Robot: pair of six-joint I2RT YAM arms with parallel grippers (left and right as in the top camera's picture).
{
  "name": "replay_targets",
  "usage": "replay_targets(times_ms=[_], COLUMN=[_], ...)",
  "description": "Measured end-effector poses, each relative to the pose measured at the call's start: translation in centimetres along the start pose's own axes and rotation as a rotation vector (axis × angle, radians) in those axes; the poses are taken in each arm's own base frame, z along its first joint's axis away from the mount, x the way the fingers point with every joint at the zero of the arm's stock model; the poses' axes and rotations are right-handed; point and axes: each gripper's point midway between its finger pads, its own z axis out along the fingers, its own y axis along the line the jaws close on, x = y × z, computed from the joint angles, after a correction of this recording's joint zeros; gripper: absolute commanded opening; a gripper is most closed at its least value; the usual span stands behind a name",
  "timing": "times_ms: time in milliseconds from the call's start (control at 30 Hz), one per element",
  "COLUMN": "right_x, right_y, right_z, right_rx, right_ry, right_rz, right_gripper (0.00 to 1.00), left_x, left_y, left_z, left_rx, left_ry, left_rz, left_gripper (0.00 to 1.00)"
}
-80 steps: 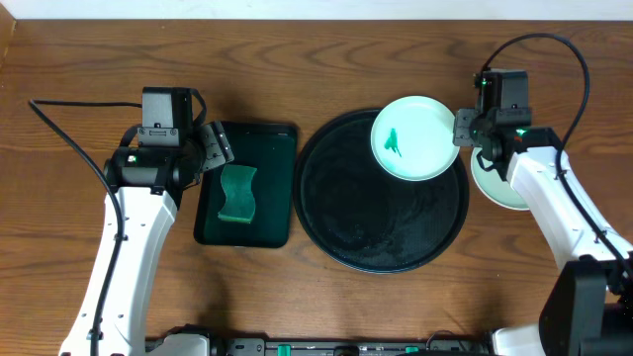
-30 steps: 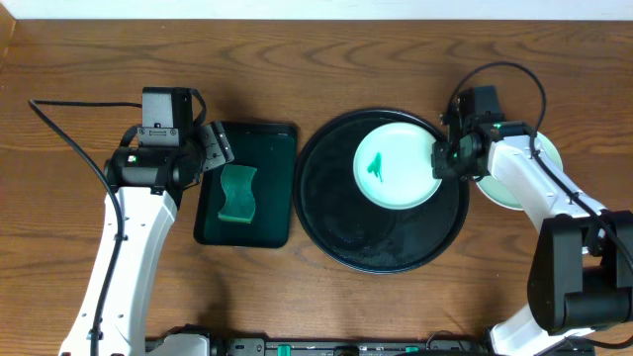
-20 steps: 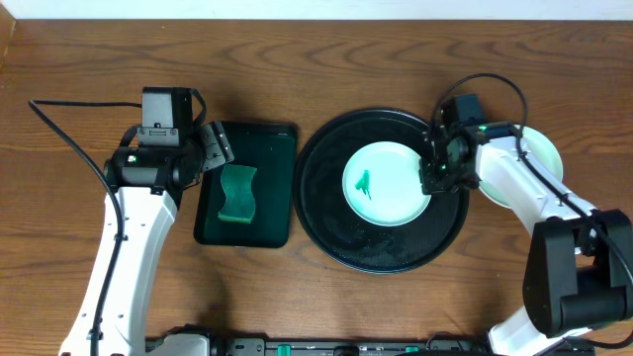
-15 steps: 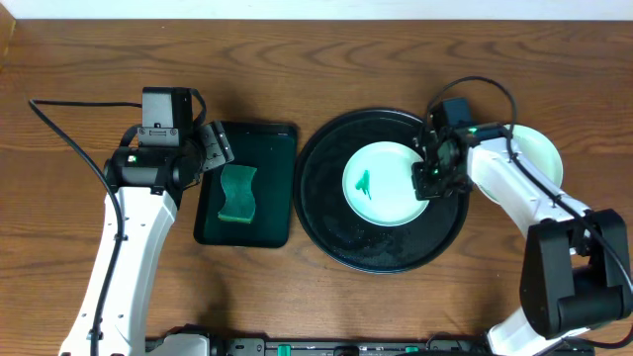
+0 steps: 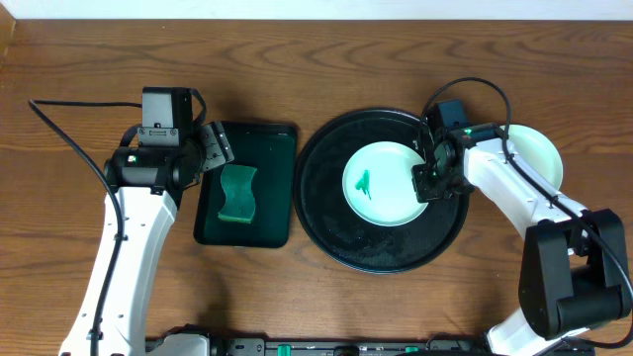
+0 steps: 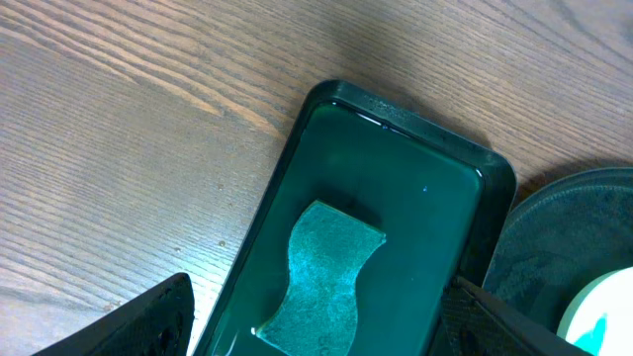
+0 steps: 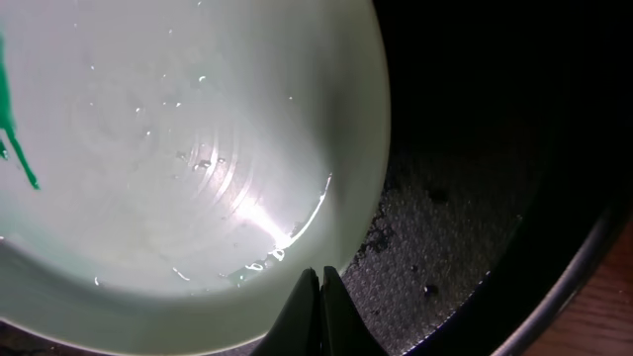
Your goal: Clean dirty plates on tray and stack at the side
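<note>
Overhead view: dark brown wood-grain table [image 5: 316,59], with a pale strip [image 5: 316,8] along its far edge; nothing more of the room shows.

Surroundings. A rectangular dark green tray [image 5: 269,158] sits left of centre and holds a green wavy-edged sponge [image 5: 237,193] lying flat. The left wrist view shows this tray's bottom glossy around the sponge. A black cable [image 5: 69,133] loops over the table to the left arm.

Task items. The black tray [image 5: 386,247] lies just right of the green tray; their rims are close, and whether they touch cannot be told. One dirty plate [image 5: 391,198] lies inside the black tray, slightly right of its middle, with a small green smear [image 5: 363,184] left of the plate's centre. A second plate [image 5: 534,153] rests on the table beside the black tray's right rim. The right arm crosses its near-left part, so whether it is one plate or a stack cannot be told.

Grippers. The left gripper [image 5: 216,146] hangs at the green tray's upper-left corner, with its jaws spread wide and nothing between them. The right gripper [image 5: 423,184] is at the dirty plate's right edge. In the right wrist view its fingers [image 7: 309,307] are pressed together to a thin slit, with their tips over the plate's rim.

Surface notes. The right wrist view shows water beads and glare on the plate, and wet specks on the textured black floor of the tray.
</note>
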Motion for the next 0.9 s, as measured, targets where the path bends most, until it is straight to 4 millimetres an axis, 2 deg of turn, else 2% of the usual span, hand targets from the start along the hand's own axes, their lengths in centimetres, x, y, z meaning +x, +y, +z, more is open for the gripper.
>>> replay_targets(times_ms=[300, 733, 900], right_x=[-0.8, -0.4, -0.4], right_y=[-0.2, -0.3, -0.3], right_z=[0.2, 1.3, 1.3], right_rx=[0.01, 0.011, 0.01], right_ry=[-0.037, -0.046, -0.047], right_rz=[-0.002, -0.002, -0.002], right_gripper=[0.01, 0.01, 0.08], left_x=[0.0, 0.0, 0.0], left_y=[0.0, 0.0, 0.0], left_z=[0.0, 0.0, 0.0], left_rx=[0.0, 0.0, 0.0], left_ry=[0.0, 0.0, 0.0], left_rz=[0.0, 0.0, 0.0], left_gripper=[0.8, 0.8, 0.8])
